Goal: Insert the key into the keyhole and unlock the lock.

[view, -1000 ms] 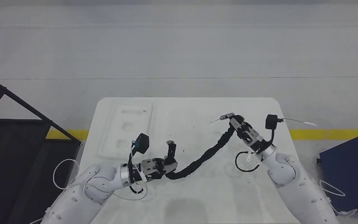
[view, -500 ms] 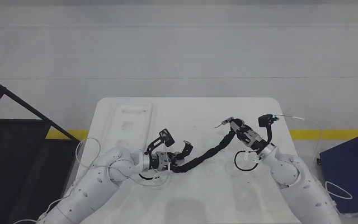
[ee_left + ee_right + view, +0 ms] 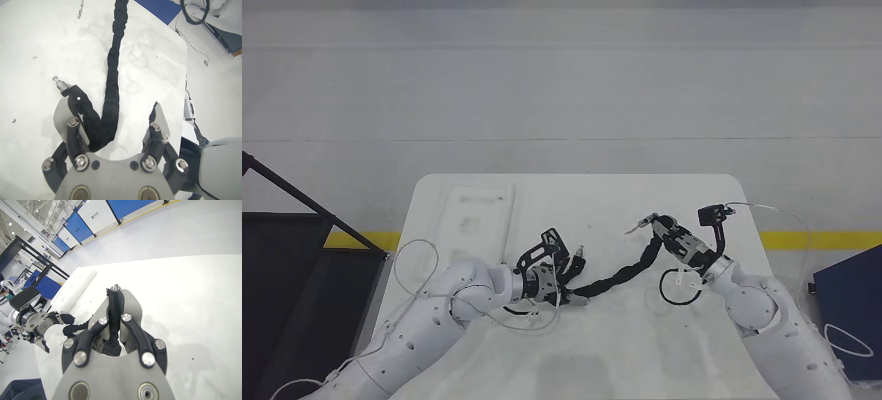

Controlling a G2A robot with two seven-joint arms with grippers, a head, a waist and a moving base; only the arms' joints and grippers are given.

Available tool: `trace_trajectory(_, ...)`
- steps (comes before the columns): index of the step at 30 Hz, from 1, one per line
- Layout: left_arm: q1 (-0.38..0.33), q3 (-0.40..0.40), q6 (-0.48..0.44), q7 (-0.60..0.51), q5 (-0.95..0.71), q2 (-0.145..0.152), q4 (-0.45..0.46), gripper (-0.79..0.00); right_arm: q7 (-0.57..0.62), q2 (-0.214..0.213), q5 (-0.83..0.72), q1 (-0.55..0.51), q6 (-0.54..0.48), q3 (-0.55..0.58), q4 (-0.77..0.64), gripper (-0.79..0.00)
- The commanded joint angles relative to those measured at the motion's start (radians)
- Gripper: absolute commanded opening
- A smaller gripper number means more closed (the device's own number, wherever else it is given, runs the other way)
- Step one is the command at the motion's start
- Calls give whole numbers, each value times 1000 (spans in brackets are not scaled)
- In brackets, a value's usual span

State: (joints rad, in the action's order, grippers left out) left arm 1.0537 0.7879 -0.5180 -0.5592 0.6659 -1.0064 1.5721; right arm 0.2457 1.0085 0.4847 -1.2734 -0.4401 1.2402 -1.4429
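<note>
Lock (image 3: 113, 75) pinched by right claw (image 3: 115, 296) — left claw (image 3: 109, 108) spread around it.

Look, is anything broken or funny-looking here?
The black fabric-covered chain lock is undone: its silver metal pin end sticks out bare, plugged into nothing. The open left gripper sits around that end, and the black pad on one finger looks frayed at its tip.

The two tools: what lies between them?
In the top view, a black cloth-covered chain spans the table between them, one end clamped in the right tool, the other inside the open left tool.
</note>
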Motion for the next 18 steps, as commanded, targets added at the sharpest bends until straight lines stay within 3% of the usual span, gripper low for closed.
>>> trace_trajectory(1,-7,4,5,-5,22,-1,23,0,33,0,9,13,8,-3,4,-785)
trace_trajectory(6,16,71,1,46,13,10,143,0,114,5,19,69,25,-18,27,-785)
trace_trajectory(7,27,99,-8,76,-3,15,176,0,122,6,28,82,27,-21,32,-665)
trace_trajectory(9,63,160,-27,127,-23,27,229,0,132,9,39,100,38,-29,40,-499)
trace_trajectory(14,192,371,-117,265,-25,65,344,0,135,22,5,140,39,-54,80,-465)
trace_trajectory(15,224,427,-128,292,-1,73,353,0,136,25,-12,149,36,-61,93,-422)
trace_trajectory(16,261,481,-148,324,17,80,363,0,138,29,-29,159,33,-66,107,-366)
trace_trajectory(17,298,535,-177,365,24,87,370,0,146,31,-32,171,31,-73,122,-12)
trace_trajectory(18,337,583,-208,399,30,92,371,0,150,33,-30,181,34,-78,135,0)
